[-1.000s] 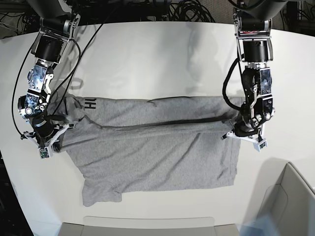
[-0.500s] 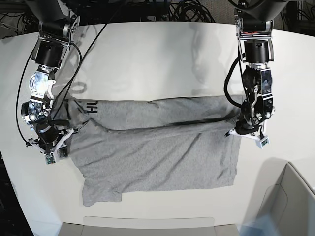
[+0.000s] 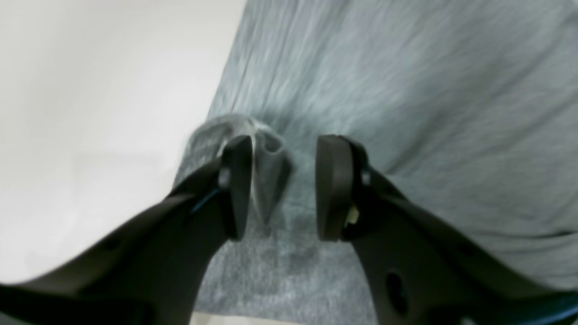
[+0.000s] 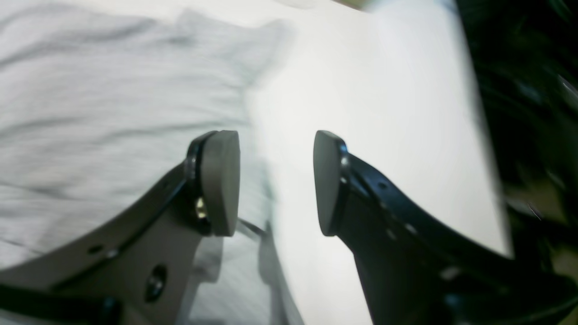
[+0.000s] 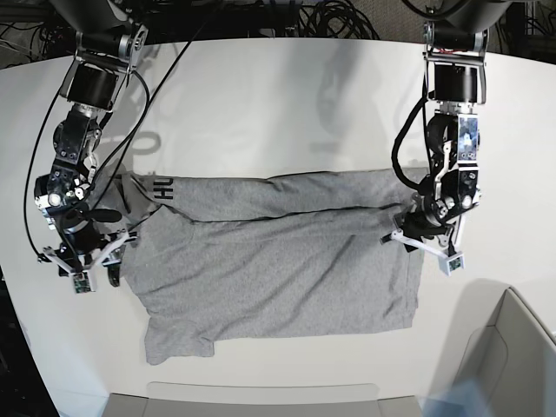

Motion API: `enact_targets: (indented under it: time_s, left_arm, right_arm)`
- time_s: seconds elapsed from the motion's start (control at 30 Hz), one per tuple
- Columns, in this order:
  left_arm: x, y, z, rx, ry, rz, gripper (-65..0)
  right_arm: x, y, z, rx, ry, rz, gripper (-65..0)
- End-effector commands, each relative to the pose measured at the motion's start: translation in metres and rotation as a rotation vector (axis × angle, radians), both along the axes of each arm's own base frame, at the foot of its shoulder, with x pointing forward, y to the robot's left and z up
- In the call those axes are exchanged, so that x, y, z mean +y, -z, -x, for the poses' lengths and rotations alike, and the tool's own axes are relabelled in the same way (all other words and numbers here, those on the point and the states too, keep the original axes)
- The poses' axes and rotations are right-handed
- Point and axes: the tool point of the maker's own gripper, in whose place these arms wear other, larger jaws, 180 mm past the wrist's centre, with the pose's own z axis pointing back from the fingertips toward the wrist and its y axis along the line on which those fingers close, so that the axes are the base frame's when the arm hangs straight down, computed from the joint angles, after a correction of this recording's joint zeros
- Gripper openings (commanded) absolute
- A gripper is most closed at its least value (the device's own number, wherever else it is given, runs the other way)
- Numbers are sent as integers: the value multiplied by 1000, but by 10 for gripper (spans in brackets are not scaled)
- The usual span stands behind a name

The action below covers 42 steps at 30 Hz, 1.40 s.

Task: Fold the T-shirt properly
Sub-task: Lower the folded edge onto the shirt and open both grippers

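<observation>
The heather-grey T-shirt [image 5: 278, 269] lies across the white table [image 5: 278, 104], its far long edge folded over the body, with black letters [image 5: 162, 189] showing at the left end. My left gripper [image 5: 423, 243] is at the shirt's right edge. In the left wrist view it [image 3: 282, 185] is open, with a small peak of fabric [image 3: 266, 149] standing against one finger. My right gripper [image 5: 91, 265] is at the shirt's left end. In the right wrist view it [image 4: 275, 180] is open and empty, straddling the shirt's edge [image 4: 113, 90] and bare table.
A white bin [image 5: 508, 365] stands at the front right corner. A pale tray [image 5: 261, 400] lies along the front edge. Black cables [image 5: 330, 17] hang behind the table. The table's left edge runs close to my right gripper.
The taut raised fold between the two grippers has dropped flat onto the shirt. Both grippers have come away from the cloth; my right gripper has shifted a little toward the front.
</observation>
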Motion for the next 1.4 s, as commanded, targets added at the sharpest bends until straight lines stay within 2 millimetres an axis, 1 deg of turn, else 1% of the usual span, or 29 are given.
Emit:
enact_targets:
  time_s: [0.0, 0.1, 0.17, 0.23, 0.3, 0.37, 0.4, 0.57, 0.67, 0.77, 0.83, 0.93, 0.97, 1.0, 1.03, 1.13, 1.17, 1.23, 1.33, 1.37]
  left_arm:
    - [11, -22, -3, -73, -12, -30, -414]
    - [7, -41, 10, -136, -1, -37, -413]
    - [5, -46, 19, -153, 6, -42, -413]
    - [1, -40, 32, -139, 13, -42, -413]
    - [1, -29, 42, -109, 16, -42, -413]
    - [1, -19, 52, -80, 16, -42, -413]
    - [0, -15, 56, -69, 16, -40, -413]
    - [1, -7, 69, -69, 13, -56, -413]
    - [2, -4, 73, -69, 12, -62, -413]
    - [2, -1, 76, -59, 12, -62, -413]
    - [2, 0, 77, -57, 12, -62, -413]
    - [1, 0, 77, -57, 14, -61, -413]
    - [2, 0, 77, -57, 12, -62, -413]
    - [2, 0, 77, -57, 12, -62, -413]
    - [2, 0, 77, -57, 12, -62, -413]
    - [3, -1, 77, -57, 9, -62, -413]
    - [3, -1, 77, -57, 8, -62, -413]
    - [3, 0, 78, -55, 6, -61, -413]
    - [3, 0, 78, -55, 6, -61, -413]
    - [3, 0, 78, -55, 6, -61, -413]
  right_arm:
    - [-10, -30, -2, -81, 25, 13, -381]
    - [-26, -30, 23, -42, 92, 40, -381]
    - [-31, -23, 40, 1, 115, 63, -381]
    - [-28, -5, 60, 61, 128, 64, -381]
    - [-26, 14, 78, 102, 147, 40, -381]
    - [-28, 27, 91, 132, 172, 14, -381]
    - [-30, 31, 95, 139, 185, 6, -381]
    - [-35, 50, 117, 189, 217, -9, -381]
    - [-34, 57, 119, 210, 214, -15, -381]
    - [-33, 71, 118, 242, 213, -38, -381]
    - [-27, 77, 110, 253, 195, -54, -381]
    - [-22, 88, 105, 289, 164, -53, -383]
    - [-15, 94, 101, 308, 139, -51, -398]
    - [-10, 100, 100, 325, 122, -53, -426]
    - [-8, 102, 99, 330, 115, -54, -463]
    - [-9, 99, 95, 320, 123, -54, -650]
    - [-11, 98, 95, 320, 125, -50, -650]
    - [-26, 93, 96, 322, 134, -13, -650]
    - [-33, 90, 96, 320, 139, 4, -650]
    - [-41, 85, 96, 315, 148, 20, -650]
